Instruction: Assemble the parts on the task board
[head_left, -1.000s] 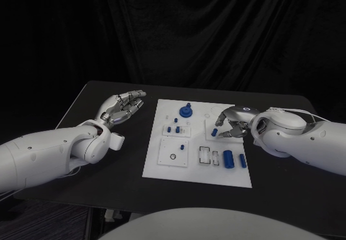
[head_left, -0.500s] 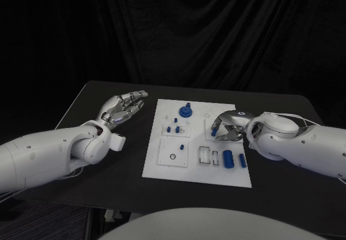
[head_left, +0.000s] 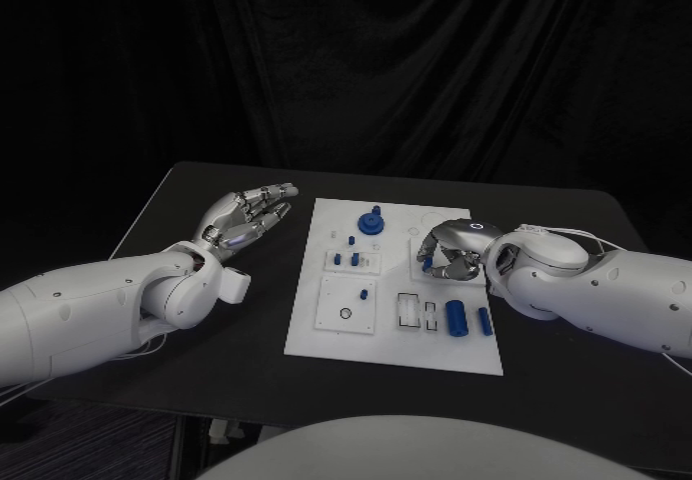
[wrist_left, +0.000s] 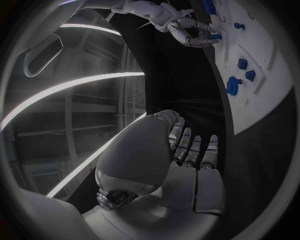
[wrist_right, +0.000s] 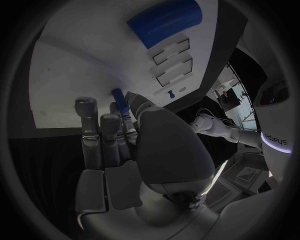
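Note:
The white task board (head_left: 397, 345) lies mid-table. My right hand (head_left: 450, 250) is low over its right middle, fingers curled down. In the right wrist view the fingertips (wrist_right: 125, 112) pinch a small blue peg (wrist_right: 118, 97) that stands against the board (wrist_right: 75, 75). A blue knob (head_left: 372, 221) stands at the board's far end, with small blue pegs (head_left: 346, 260) nearer. A large blue cylinder (head_left: 456, 315) and a shorter blue piece (head_left: 485, 320) lie near the right edge. My left hand (head_left: 245, 214) hovers left of the board, palm sideways, fingers apart, holding nothing.
Two white slots (head_left: 411, 311) and a ring-shaped hole (head_left: 346, 314) sit in the board's near half. The left wrist view shows the board (wrist_left: 262, 75) and my right hand (wrist_left: 187, 30) beyond my left hand (wrist_left: 187, 165). Black table (head_left: 216, 340) surrounds the board.
My right hand has stayed nearly in place over the board and curled its fingers down around the small blue peg, which now is covered in the head view. The left hand has barely moved.

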